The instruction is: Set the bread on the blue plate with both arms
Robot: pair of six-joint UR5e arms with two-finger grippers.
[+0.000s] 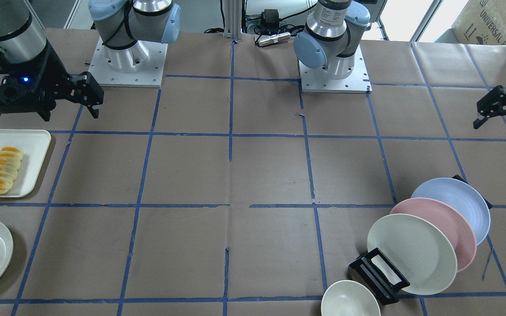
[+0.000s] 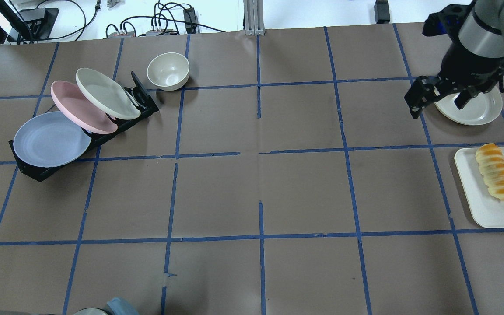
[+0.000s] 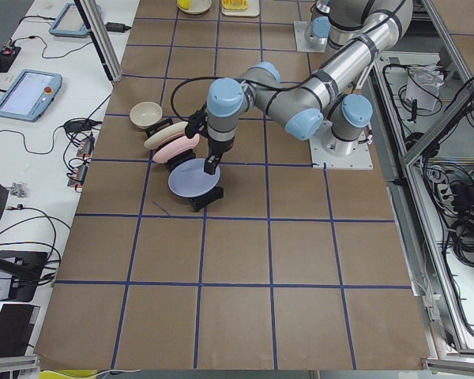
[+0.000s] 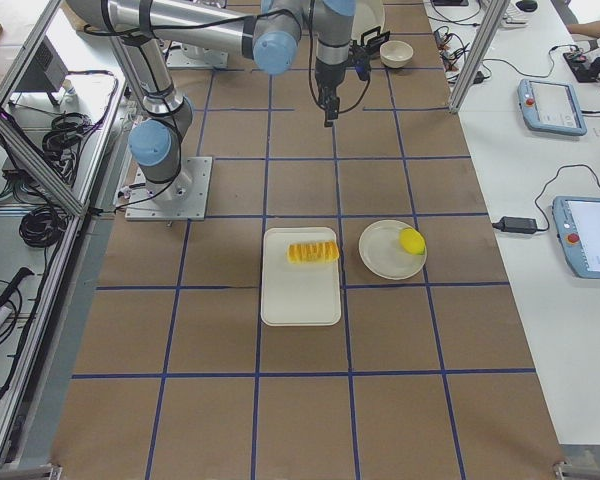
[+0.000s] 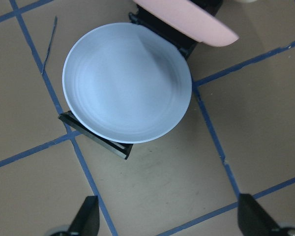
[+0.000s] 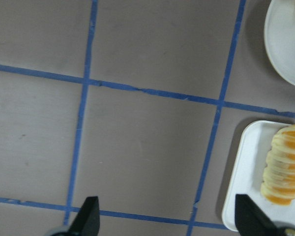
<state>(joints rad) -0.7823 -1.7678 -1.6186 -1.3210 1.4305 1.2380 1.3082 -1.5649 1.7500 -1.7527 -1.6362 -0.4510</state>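
With the left gripper (image 5: 169, 219) and right gripper (image 6: 167, 216) both spread wide and empty, the blue plate (image 5: 128, 88), propped in the black rack (image 5: 96, 140), could be knocked against the pink plate (image 5: 187, 19) if grasped off-centre.

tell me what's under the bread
The bread lies on a cream-white rectangular tray, which rests on the brown table. The patch of tray directly beneath it is covered and cannot be seen.
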